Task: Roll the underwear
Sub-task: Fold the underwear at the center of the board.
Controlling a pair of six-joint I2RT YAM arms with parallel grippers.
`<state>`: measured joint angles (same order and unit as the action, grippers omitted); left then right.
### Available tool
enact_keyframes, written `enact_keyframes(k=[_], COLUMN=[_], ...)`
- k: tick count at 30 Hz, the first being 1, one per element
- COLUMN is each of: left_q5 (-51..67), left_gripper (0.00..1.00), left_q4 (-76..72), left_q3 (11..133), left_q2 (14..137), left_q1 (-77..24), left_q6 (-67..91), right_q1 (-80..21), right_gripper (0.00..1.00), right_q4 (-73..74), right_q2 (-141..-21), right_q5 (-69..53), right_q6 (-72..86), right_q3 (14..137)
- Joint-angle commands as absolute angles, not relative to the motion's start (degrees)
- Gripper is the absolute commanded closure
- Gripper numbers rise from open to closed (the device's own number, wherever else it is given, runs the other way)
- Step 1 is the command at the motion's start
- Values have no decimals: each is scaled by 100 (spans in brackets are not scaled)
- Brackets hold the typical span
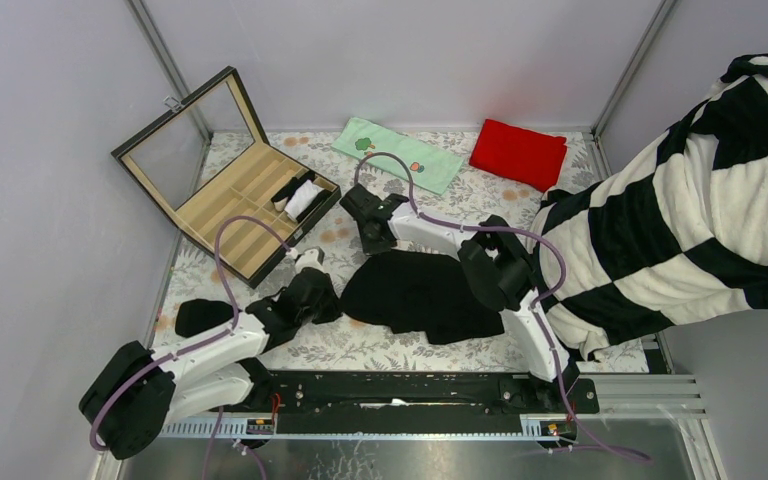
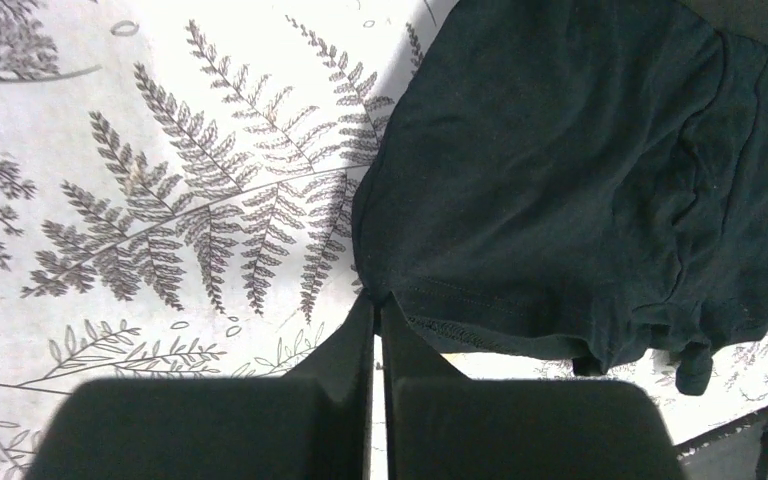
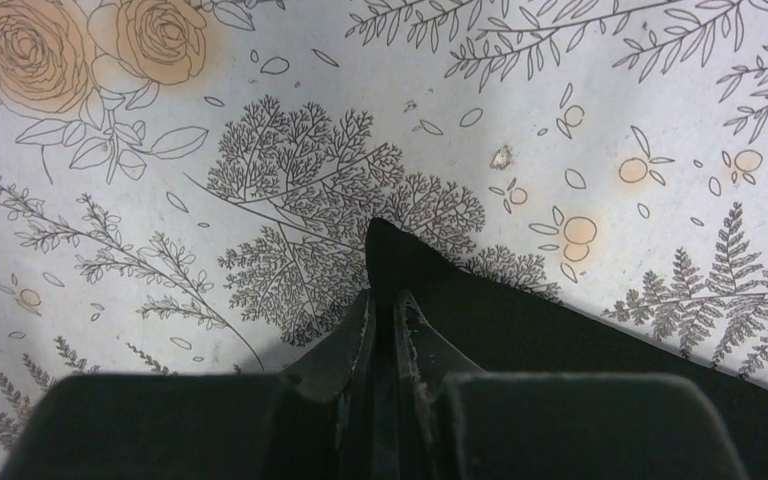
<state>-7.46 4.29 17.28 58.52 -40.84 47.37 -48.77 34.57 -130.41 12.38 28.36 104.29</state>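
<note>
I read this as the start of the roll. Both grips are set along one edge of the underwear, which lies spread flat with nothing rolled yet. My left gripper has its jaws closed, and they seem to pinch the hem corner right at their tips; the rest of the cloth spreads ahead and to the right of them. My right gripper is clamped on another corner, with a black point of fabric poking out just beyond its tips.

Next, I judge, both must lift that edge together and turn it over onto the cloth, keeping level so the roll comes out straight.

Ahead of the right jaws the floral table cover is bare, as it is left of the left jaws. The compartment box stands beyond the left jaws, and the striped blanket lies well off on the garment's right side.
</note>
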Motion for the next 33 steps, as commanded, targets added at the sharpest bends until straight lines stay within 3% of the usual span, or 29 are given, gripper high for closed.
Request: enact_keyframes(k=[1,9,14,22,33], left_q5=[-1213,-2079,-1871,-853,-431], left_gripper=[100,100,100,100,100], left_q4=[900,2248,2525,2394,1714], left_q3=[2214,3088,3415,3911,4298], left_q2=[5737,4832,4450,5072,6009], left_q1=[-4118,-4117,-4120,-4272,-5594], left_q6=[4373,3957,3593,3041,3212], right_q1=[-4891,-4638,-4316,-3859,-3548], right_gripper=[94,96,96,94,93], right_q4=[3067,1451,405,-308,-42], right_q2=[-12315,-11308,-10710,-9992,-8882], right_q5=[977,87,-331,-718,-509], right_q6=[3004,3579,4015,4127,3710], right_q3=[10168,9056,8229,7280,6261])
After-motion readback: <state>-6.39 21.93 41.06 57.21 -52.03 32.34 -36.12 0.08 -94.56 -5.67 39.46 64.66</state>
